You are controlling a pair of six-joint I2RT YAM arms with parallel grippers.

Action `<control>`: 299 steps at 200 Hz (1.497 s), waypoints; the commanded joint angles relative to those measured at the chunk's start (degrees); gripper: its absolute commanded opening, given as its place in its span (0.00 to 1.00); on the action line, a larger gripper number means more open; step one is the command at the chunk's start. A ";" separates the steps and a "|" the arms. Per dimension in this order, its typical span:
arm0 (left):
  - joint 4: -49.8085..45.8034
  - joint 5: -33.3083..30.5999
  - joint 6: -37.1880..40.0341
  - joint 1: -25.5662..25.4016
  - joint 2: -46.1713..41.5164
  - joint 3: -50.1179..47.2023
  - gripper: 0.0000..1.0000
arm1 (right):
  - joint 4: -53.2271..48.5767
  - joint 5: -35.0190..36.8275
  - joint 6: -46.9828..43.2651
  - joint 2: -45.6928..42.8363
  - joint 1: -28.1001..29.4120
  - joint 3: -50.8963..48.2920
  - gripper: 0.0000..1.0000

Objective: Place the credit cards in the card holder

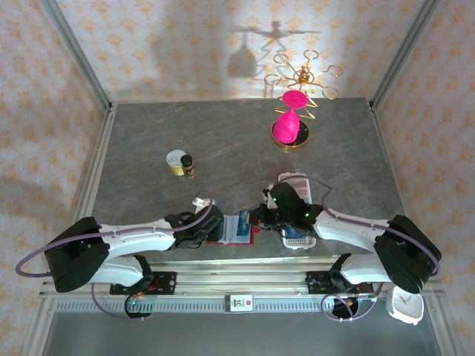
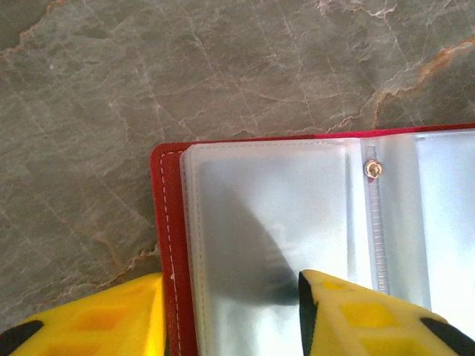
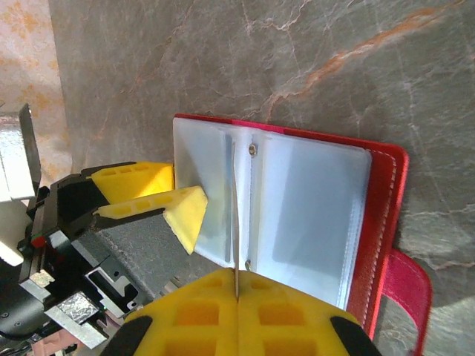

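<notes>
Red card holder, open flat on grey veined surface, clear sleeves up, tab cropped, right pincer closed on credit card seen edge-on, face unreadable, left pincer spread astride holder's corner

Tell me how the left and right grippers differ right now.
The left gripper is open, straddling the card holder's outer edge; the right gripper is shut on a card. The left holds nothing; the right holds its card edge-on over the holder's spine. Both have yellow fingers.
</notes>
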 commanded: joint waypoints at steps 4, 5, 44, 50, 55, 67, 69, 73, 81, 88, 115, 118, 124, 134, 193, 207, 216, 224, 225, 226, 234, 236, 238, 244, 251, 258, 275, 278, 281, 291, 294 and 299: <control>-0.58 0.11 -0.05 -0.24 0.40 -0.93 0.40 | 3.31 -0.49 1.06 1.41 0.47 1.66 0.00; -0.57 0.14 -0.05 -0.22 0.37 -0.93 0.40 | 3.32 -0.50 1.14 1.42 0.44 1.69 0.00; -0.22 0.26 -0.30 -0.20 -0.43 -1.81 0.36 | 4.13 -0.73 1.22 3.24 0.58 2.26 0.00; -0.34 0.28 -0.40 -0.28 -0.60 -1.90 0.36 | 4.45 -0.84 1.41 3.52 0.67 2.32 0.00; -0.35 0.38 -0.41 -0.23 -0.77 -1.90 0.36 | 4.67 -0.86 1.62 3.54 0.74 2.38 0.00; -0.20 0.29 -0.50 -0.23 -1.11 -2.21 0.35 | 5.21 -0.88 1.66 3.95 1.01 2.31 0.00; -0.16 0.26 -0.56 -0.25 -1.17 -2.24 0.35 | 5.28 -0.86 1.70 3.98 1.02 2.27 0.00; -0.12 0.18 -0.65 -0.25 -1.31 -2.45 0.35 | 5.46 -0.79 1.80 4.19 1.02 2.30 0.00; 0.06 0.17 -0.67 -0.21 -1.49 -2.52 0.35 | 5.91 -0.67 2.07 4.46 1.11 2.21 0.00; 0.15 0.25 -0.75 -0.20 -1.47 -2.67 0.35 | 6.55 -0.79 2.31 4.75 1.18 2.09 0.00; 0.70 0.74 -0.85 -0.21 -1.49 -3.03 0.35 | 9.27 -0.36 2.81 5.97 1.62 1.97 0.00; 0.73 0.81 -0.85 -0.20 -1.47 -3.05 0.35 | 9.65 -0.27 2.82 6.07 1.63 1.91 0.00; 0.88 0.89 -0.85 -0.28 -1.43 -3.11 0.35 | 10.38 0.06 2.81 6.39 1.63 1.90 0.00; 0.96 1.05 -0.85 -0.20 -1.42 -3.13 0.35 | 11.53 0.46 3.19 7.09 1.63 1.82 0.00; 1.47 1.37 -1.02 -0.27 -1.38 -3.35 0.35 | 17.86 -0.32 4.91 11.60 1.98 1.54 0.00; 1.56 1.25 -1.02 -0.21 -1.41 -3.49 0.35 | 18.33 -0.49 5.13 12.60 2.16 1.81 0.00; 1.62 1.31 -1.02 -0.21 -1.48 -3.49 0.35 | 18.91 -0.83 5.34 13.29 2.29 1.90 0.00; 1.56 1.31 -1.02 -0.21 -1.44 -3.45 0.35 | 19.32 -1.07 5.52 13.85 2.55 2.06 0.00; 1.56 1.31 -1.02 -0.25 -1.43 -3.47 0.35 | 19.28 -1.10 5.52 13.97 2.58 2.11 0.00; 1.56 1.36 -1.02 -0.27 -1.42 -3.48 0.35 | 19.31 -1.11 5.52 14.08 2.59 2.09 0.00; 1.58 1.31 -1.02 -0.26 -1.47 -3.49 0.35 | 19.41 -1.27 5.53 14.60 2.76 2.19 0.00; 1.63 1.31 -1.02 -0.22 -1.52 -3.49 0.35 | 19.46 -1.29 5.53 14.77 2.84 2.17 0.00; 1.64 1.25 -1.02 -0.21 -1.53 -3.55 0.35 | 19.45 -1.25 5.53 14.83 2.86 2.19 0.00; 1.71 1.30 -1.11 -0.23 -1.59 -3.57 0.35 | 19.42 -1.42 5.60 15.20 2.99 2.25 0.00; 1.73 1.31 -1.08 -0.25 -1.50 -3.57 0.35 | 19.37 -1.54 5.68 15.65 3.11 2.21 0.00; 1.63 1.31 -1.11 -0.23 -1.46 -3.57 0.35 | 19.34 -1.67 5.70 15.92 3.18 2.17 0.00; 1.86 1.40 -1.11 -0.23 -1.41 -3.66 0.35 | 19.32 -2.15 5.88 16.41 3.48 2.09 0.00; 1.95 1.43 -1.11 -0.22 -1.42 -3.66 0.35 | 19.25 -2.21 5.88 16.45 3.56 2.03 0.00; 1.91 1.47 -1.16 -0.20 -1.42 -3.70 0.35 | 19.25 -2.10 5.95 16.46 3.57 2.00 0.00; 1.97 1.40 -1.19 -0.29 -1.32 -3.75 0.35 | 19.35 -2.24 6.18 16.34 3.69 1.74 0.00; 2.04 1.40 -1.24 -0.21 -1.29 -3.75 0.35 | 19.35 -2.18 6.22 16.30 3.78 1.68 0.00; 2.06 1.49 -1.28 -0.27 -1.33 -3.82 0.35 | 19.38 -2.17 6.27 16.20 3.83 1.64 0.00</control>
